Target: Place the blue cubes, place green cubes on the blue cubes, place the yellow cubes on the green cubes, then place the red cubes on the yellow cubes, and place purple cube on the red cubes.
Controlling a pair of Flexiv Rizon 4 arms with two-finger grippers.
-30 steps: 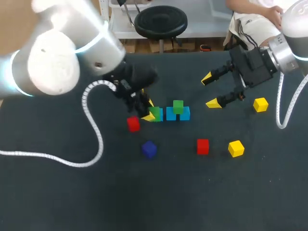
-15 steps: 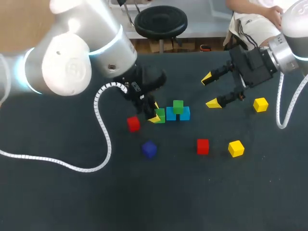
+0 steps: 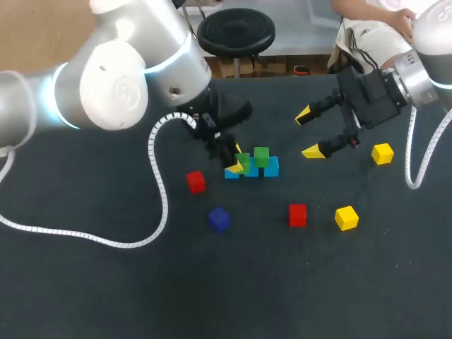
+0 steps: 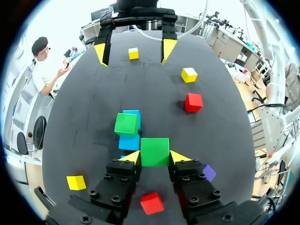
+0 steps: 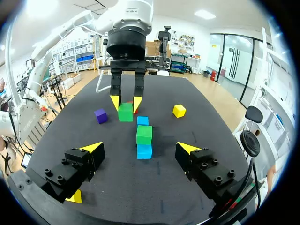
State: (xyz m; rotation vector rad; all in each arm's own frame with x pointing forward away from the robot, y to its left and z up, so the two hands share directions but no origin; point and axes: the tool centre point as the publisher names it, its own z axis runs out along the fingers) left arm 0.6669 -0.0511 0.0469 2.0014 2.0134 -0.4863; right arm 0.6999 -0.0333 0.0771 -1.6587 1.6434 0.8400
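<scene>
The held green cube (image 4: 154, 151) is pinched between the yellow tips of the left gripper (image 4: 154, 158), whose fingers are closed to the cube's width and touch it on two opposite sides. It hangs above the table (image 3: 106, 296) near the middle. It sits just left of the middle blue cube (image 3: 251, 170) and overlaps that cube's left edge in the head view. In the left wrist view it looks short of that cube and a little off to one side. To the right, a small gap from the middle one, stands another blue cube (image 3: 272, 167), and the other green cube (image 3: 262, 156) already rests across both. A patch of blue shows under the left fingertips, and it belongs to a further cube. The step in hand appears to be the second green placement. The next move likely calls for keeping the cube about where it is, over the left and middle blue cubes. Then it needs a straight descent until it seats, and a release gentle enough not to knock the placed green cube beside it. The right gripper (image 3: 308, 133) hovers to the far right of the row with its fingers spread wide and nothing between them. The three yellow cubes (image 3: 347, 217), the two red cubes (image 3: 297, 215) and the purple cube (image 3: 219, 219) lie apart on the table, all unstacked.
</scene>
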